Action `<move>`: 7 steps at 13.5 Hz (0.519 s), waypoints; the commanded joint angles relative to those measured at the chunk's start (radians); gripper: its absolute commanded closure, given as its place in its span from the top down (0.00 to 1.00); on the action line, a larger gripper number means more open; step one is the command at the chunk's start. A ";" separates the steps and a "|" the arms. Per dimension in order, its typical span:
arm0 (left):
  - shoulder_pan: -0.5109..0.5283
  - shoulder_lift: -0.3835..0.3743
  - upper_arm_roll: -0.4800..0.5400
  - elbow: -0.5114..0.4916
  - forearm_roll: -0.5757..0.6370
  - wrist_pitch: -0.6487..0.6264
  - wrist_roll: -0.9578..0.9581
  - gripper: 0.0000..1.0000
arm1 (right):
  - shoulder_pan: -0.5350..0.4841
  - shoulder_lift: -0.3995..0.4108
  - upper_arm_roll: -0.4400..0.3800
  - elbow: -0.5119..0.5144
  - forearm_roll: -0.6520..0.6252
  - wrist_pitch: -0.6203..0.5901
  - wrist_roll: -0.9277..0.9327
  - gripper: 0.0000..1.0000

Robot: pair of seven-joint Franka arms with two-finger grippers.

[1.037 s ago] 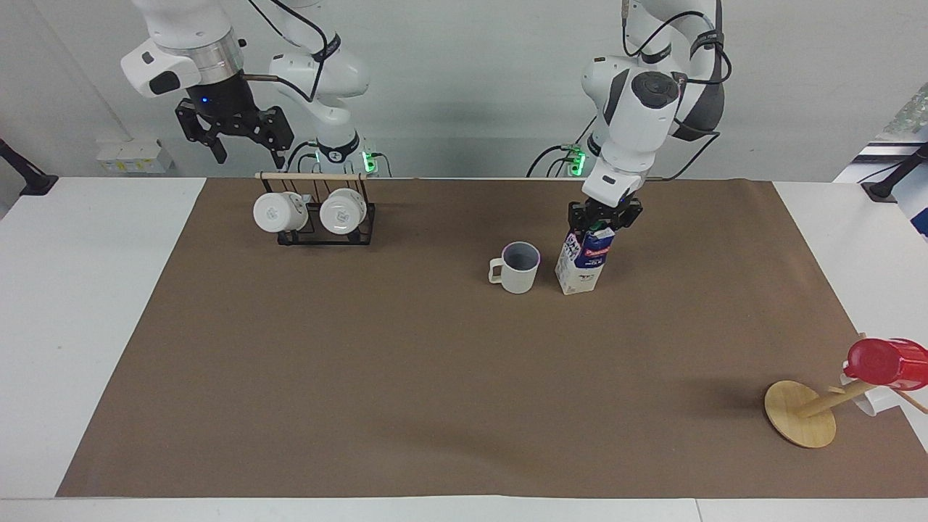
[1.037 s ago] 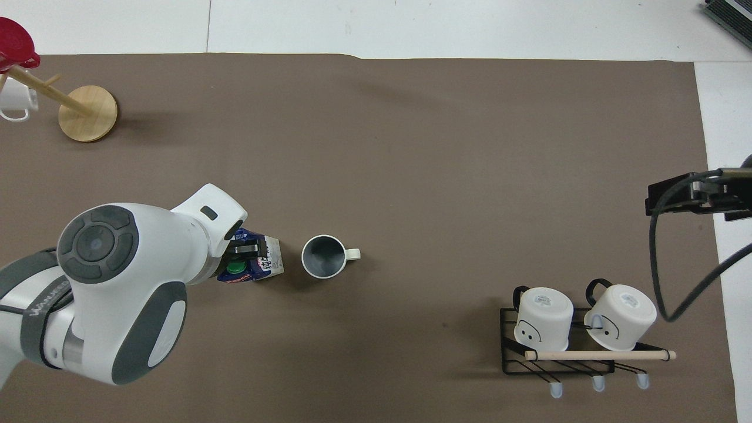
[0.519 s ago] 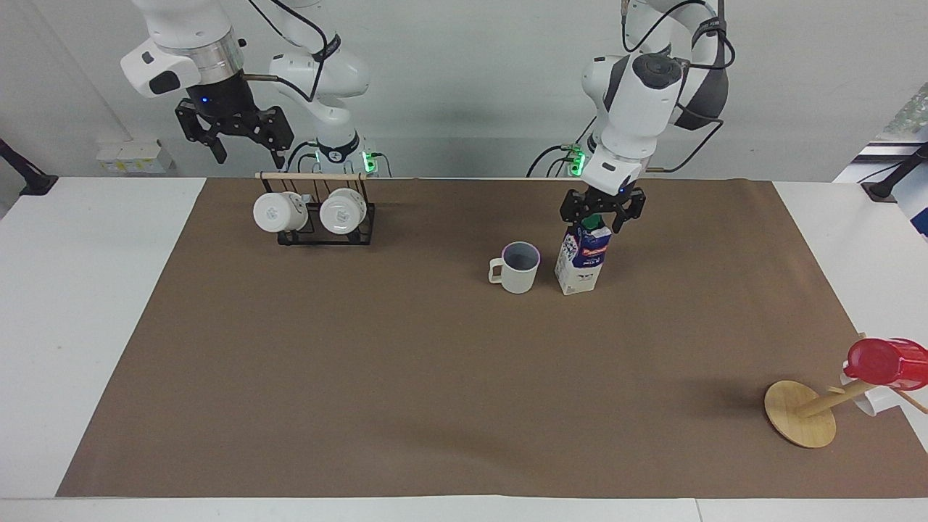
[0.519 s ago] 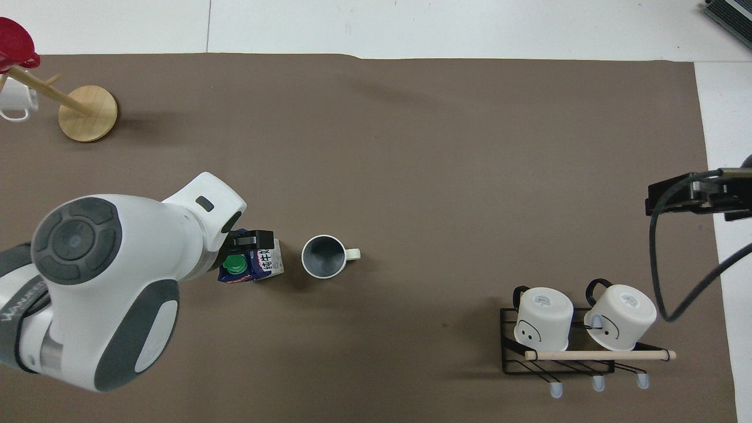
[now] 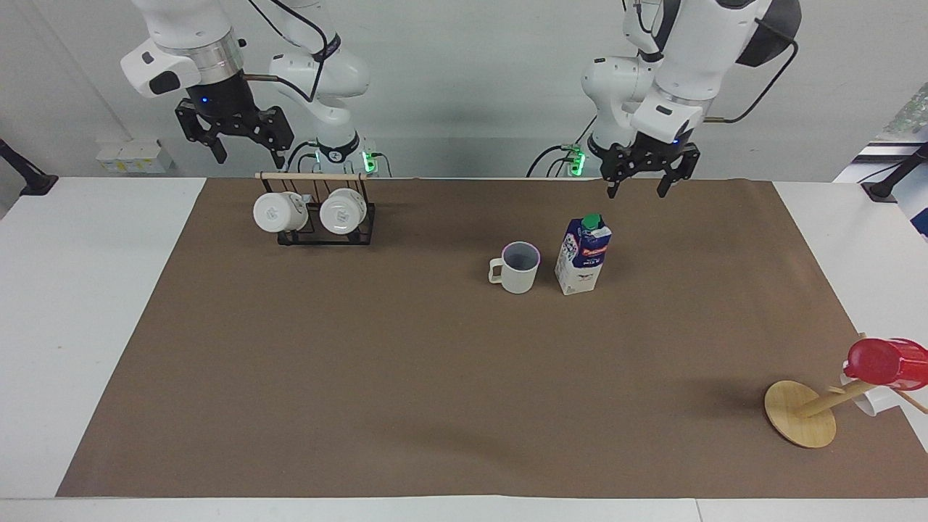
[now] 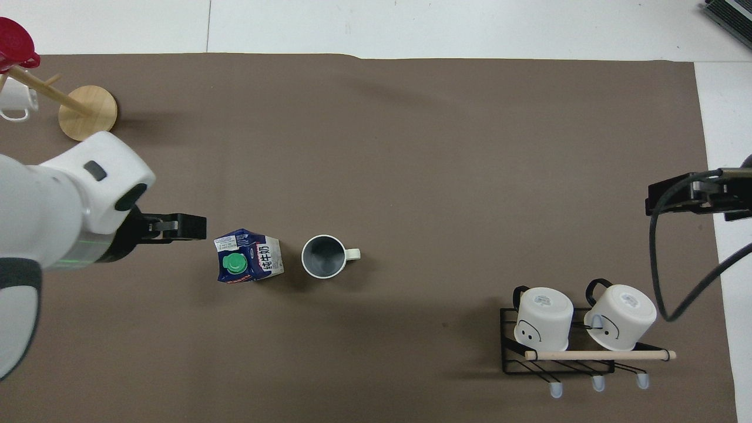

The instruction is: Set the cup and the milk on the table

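The cup (image 5: pixel 516 267), a beige mug with a grey inside, stands upright on the table's brown paper (image 5: pixel 435 377). The milk (image 5: pixel 582 254), a blue and white carton with a green cap, stands upright beside it toward the left arm's end. Both also show in the overhead view, the cup (image 6: pixel 323 257) and the milk (image 6: pixel 248 264). My left gripper (image 5: pixel 636 192) is open and empty, raised over the paper clear of the milk; it also shows in the overhead view (image 6: pixel 176 227). My right gripper (image 5: pixel 249 156) is open and empty, waiting above the mug rack.
A black wire rack (image 5: pixel 315 230) with a wooden bar holds two white mugs at the right arm's end, near the robots. A wooden mug tree (image 5: pixel 801 413) with a red cup (image 5: pixel 888 362) stands at the left arm's end, farthest from the robots.
My left gripper has opened and let go of the milk, then risen and drawn back toward the left arm's base. The milk stays standing. The right arm has not moved.
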 commanded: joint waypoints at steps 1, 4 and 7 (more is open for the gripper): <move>0.051 0.005 0.005 0.102 0.014 -0.114 0.089 1.00 | -0.010 0.001 0.001 0.010 0.024 -0.015 -0.022 1.00; 0.064 0.006 0.006 0.131 0.016 -0.134 0.081 1.00 | -0.009 0.002 0.001 0.010 0.024 -0.015 -0.022 1.00; 0.064 0.005 0.006 0.131 0.012 -0.130 0.088 1.00 | -0.010 0.002 0.001 0.010 0.024 -0.015 -0.022 1.00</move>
